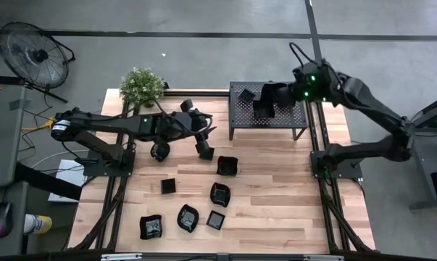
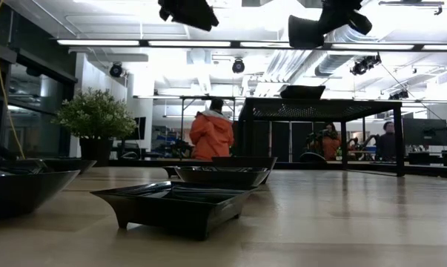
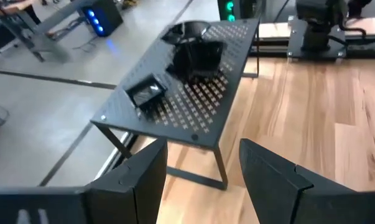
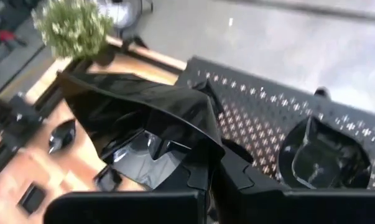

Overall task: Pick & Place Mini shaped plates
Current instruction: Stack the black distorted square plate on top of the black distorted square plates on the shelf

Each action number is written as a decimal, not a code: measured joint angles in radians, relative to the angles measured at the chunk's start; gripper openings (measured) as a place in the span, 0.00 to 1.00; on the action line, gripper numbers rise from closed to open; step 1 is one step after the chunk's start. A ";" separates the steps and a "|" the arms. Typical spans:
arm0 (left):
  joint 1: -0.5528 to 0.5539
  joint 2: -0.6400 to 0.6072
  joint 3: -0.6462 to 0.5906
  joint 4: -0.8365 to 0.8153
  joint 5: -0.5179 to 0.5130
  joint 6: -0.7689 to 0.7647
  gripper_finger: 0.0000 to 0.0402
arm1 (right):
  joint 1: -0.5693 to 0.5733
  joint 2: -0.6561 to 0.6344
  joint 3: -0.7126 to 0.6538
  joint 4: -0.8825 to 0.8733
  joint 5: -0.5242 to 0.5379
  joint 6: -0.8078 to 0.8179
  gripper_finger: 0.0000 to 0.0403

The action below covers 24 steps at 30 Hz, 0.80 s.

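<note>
A: Item one, largest first?
B: The wooden surface (image 1: 276, 196). Next the perforated rack (image 1: 290, 116) at its far edge, then the potted plant (image 1: 141, 85) at the far left corner.

A: The arms?
B: Right gripper (image 1: 282, 90) hangs over the rack, jaws closed on a mini shaped plate (image 4: 143, 134), held tilted above the mesh. Left gripper (image 1: 202, 148) hovers over the surface left of the rack, jaws spread, nothing between them.

A: Plates, by location?
B: On the rack: one square plate (image 1: 245, 95) near its left end, plus a rounded one (image 4: 324, 162) the right wrist view shows farther along. On the surface: seven loose plates (image 1: 189, 217) scattered nearer the front, well apart from the rack.

A: Any doubt?
B: Whether the held plate touches the mesh yet; from above it probably does not.

A: Step in hand?
B: Placing, I judge. The next move calls for lowering the plate onto a free patch of mesh clear of the others, levelling it, then parting the jaws.
</note>
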 joint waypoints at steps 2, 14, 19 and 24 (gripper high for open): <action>0.000 -0.017 -0.030 0.013 0.004 -0.007 0.49 | -0.039 0.044 0.054 -0.058 -0.070 -0.016 0.00; 0.101 -0.280 -0.330 0.232 0.173 -0.064 0.49 | -0.248 0.253 0.185 -0.238 -0.398 -0.097 0.00; 0.162 -0.398 -0.418 0.275 0.293 -0.087 0.49 | -0.285 0.303 0.184 -0.288 -0.456 -0.103 0.00; 0.222 -0.506 -0.481 0.275 0.378 -0.109 0.49 | -0.287 0.348 0.184 -0.306 -0.472 -0.105 0.00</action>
